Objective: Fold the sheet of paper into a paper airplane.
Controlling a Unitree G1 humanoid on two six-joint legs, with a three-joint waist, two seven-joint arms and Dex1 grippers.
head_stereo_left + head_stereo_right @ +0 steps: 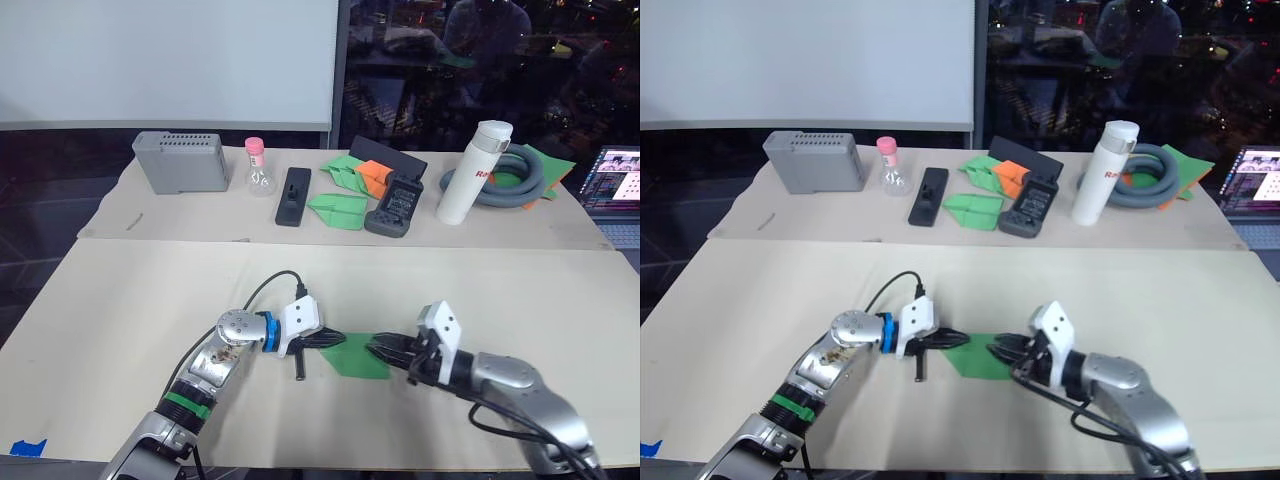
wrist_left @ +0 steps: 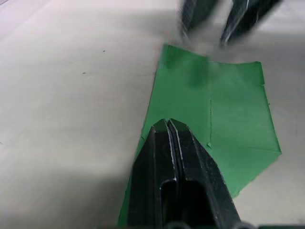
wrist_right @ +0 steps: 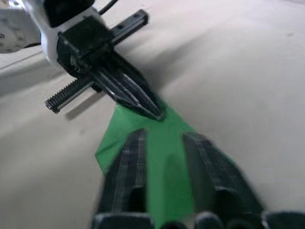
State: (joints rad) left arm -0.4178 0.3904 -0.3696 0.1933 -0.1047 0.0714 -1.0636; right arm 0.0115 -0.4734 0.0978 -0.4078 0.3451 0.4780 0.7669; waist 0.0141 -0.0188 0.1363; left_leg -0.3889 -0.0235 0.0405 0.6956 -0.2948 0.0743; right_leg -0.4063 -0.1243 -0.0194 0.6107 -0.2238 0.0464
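The sheet of paper [image 1: 358,358] is bright green and lies flat on the beige table as a creased wedge, between my two grippers. My left gripper [image 1: 337,341] is shut, and its closed tips rest on top of the paper's left corner [image 2: 224,109]. My right gripper [image 1: 375,347] is open. Its two fingers [image 3: 128,162] sit apart over the paper's right side, with green paper [image 3: 167,157] visible between them. The two grippers' tips nearly meet over the sheet.
Along the back table stand a grey box [image 1: 181,161], a pink-capped flask [image 1: 259,170], a black bar [image 1: 291,195], small green darts [image 1: 338,210], an orange dart [image 1: 373,172], a black handset [image 1: 395,203], a white bottle [image 1: 474,172], a grey hose [image 1: 515,178] and a laptop [image 1: 615,190].
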